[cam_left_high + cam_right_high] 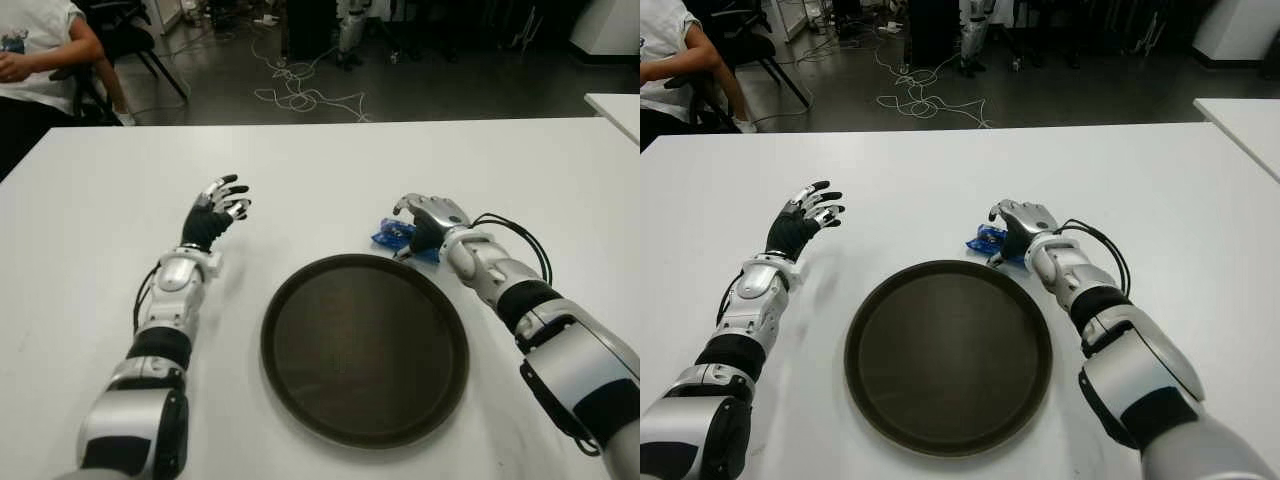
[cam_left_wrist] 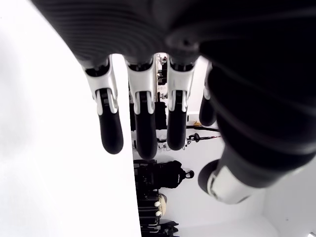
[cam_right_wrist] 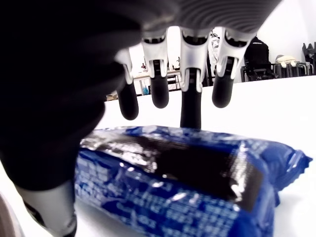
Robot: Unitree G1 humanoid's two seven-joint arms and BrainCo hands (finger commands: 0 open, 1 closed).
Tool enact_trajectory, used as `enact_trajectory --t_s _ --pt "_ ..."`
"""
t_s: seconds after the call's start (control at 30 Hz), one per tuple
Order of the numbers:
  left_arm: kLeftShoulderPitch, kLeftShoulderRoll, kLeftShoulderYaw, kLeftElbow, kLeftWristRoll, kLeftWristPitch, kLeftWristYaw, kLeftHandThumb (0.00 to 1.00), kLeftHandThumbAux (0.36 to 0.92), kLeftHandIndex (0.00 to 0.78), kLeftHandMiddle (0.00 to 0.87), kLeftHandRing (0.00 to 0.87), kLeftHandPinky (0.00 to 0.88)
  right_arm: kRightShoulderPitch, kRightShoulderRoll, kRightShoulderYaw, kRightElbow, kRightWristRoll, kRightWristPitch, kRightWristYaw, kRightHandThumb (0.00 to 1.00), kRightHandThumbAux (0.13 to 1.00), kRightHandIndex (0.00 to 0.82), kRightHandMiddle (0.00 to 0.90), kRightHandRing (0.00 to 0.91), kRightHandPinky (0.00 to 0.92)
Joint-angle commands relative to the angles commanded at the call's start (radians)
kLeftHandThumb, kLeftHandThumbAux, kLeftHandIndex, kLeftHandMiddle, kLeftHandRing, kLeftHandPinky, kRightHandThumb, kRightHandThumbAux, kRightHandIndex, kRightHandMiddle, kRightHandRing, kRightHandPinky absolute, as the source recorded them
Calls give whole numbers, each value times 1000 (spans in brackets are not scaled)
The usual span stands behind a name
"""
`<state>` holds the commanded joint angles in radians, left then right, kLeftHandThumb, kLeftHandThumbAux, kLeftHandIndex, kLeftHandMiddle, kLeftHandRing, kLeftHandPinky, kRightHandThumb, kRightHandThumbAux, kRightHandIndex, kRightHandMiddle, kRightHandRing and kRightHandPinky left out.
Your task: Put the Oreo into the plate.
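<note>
Nearest of all, in the right wrist view, lies the Oreo (image 3: 187,182), a blue crinkly packet flat on the white table (image 1: 330,170). Above it arches the right hand (image 1: 428,218), fingers (image 3: 191,106) hanging down over the far side of the packet and the thumb on the near side. The fingers look spread and not yet pressed in, so the hand has hold of nothing. The packet sits just beyond the far right rim of the round dark plate (image 1: 300,400), near it but outside it.

From here the likeliest trouble is the wrapper itself. It looks slick and flat, so fingers closing from above may skid across the film and push it away rather than pinch it. A grip on only the loose end of the wrapper could let it sag or slip during the short carry. The plate's raised rim is close, and a low carry could catch on it.

The left hand (image 1: 218,207) shows open and empty, left of the plate.
</note>
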<state>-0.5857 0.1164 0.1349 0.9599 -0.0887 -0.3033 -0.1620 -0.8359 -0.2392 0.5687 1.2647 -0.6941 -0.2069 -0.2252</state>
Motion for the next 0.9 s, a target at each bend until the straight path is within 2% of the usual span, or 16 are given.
enact_trajectory --t_s 0.13,0.27,0.63,0.9 --pt "0 -1 1 -1 0 1 3 534 763 186 262 280 309 -1 4 7 9 -8 14 1 0 726 124 133 142 105" --pt "0 -2 3 4 -2 -8 3 546 754 191 265 285 315 -4 6 19 20 -20 36 7 0 718 32 45 49 49" --pt "2 0 0 4 3 -19 2 536 756 186 269 283 304 -8 10 30 27 -22 60 16 0 733 0 0 0 25" --pt "3 2 -5 3 7 -21 1 530 772 177 259 275 310 -8 5 28 24 -19 48 21 0 789 0 0 0 20"
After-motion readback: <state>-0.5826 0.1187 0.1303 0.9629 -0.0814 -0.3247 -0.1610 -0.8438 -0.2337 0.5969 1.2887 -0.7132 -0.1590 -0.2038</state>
